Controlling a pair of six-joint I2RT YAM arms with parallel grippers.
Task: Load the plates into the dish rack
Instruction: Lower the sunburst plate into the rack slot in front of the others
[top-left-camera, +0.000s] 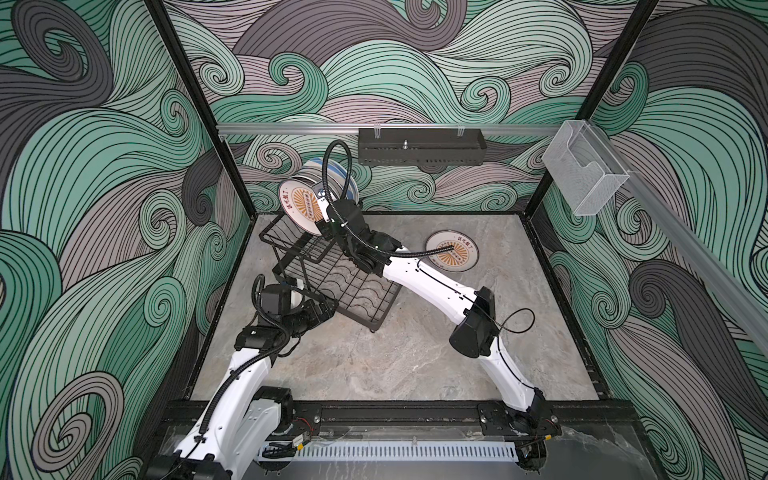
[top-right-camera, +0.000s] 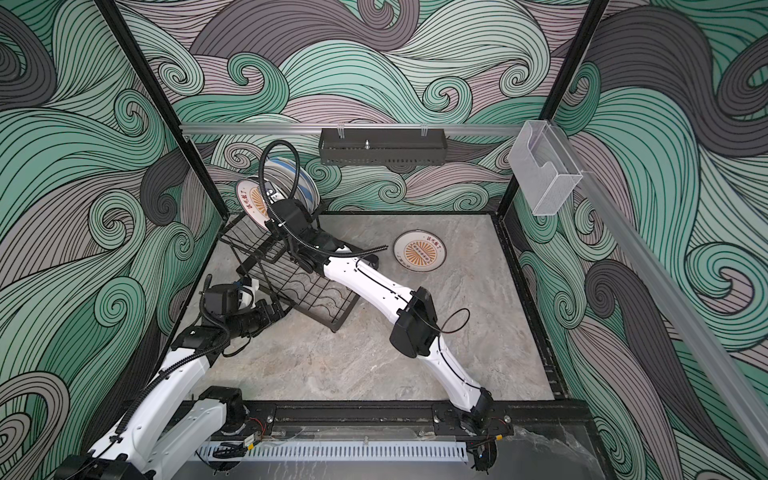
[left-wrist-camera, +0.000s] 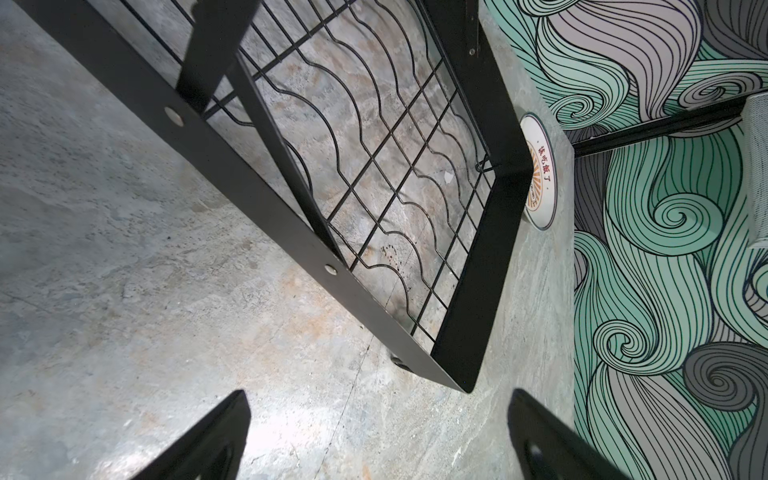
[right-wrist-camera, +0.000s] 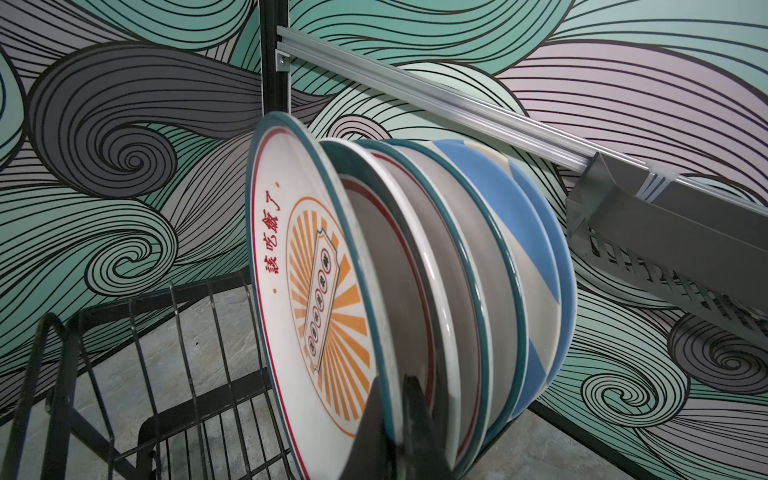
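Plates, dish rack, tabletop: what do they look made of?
Plates: glossy with printed patterns, as on the sunburst plate; glazed ceramic or melamine, cannot tell which. Dish rack: metal with a matte black coat; thin wire grid in a flat riveted strip frame. Tabletop: grey veined stone look with a slight sheen; real stone or printed laminate, unclear.

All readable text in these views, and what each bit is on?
"該吃飯了", red: on the sunburst plate gripped on edge by the right hand.
"該吃飯了", red: on the second sunburst plate, lying flat.
Small characters in both plates' centre banners: too blurred to read.
Nothing else legible.
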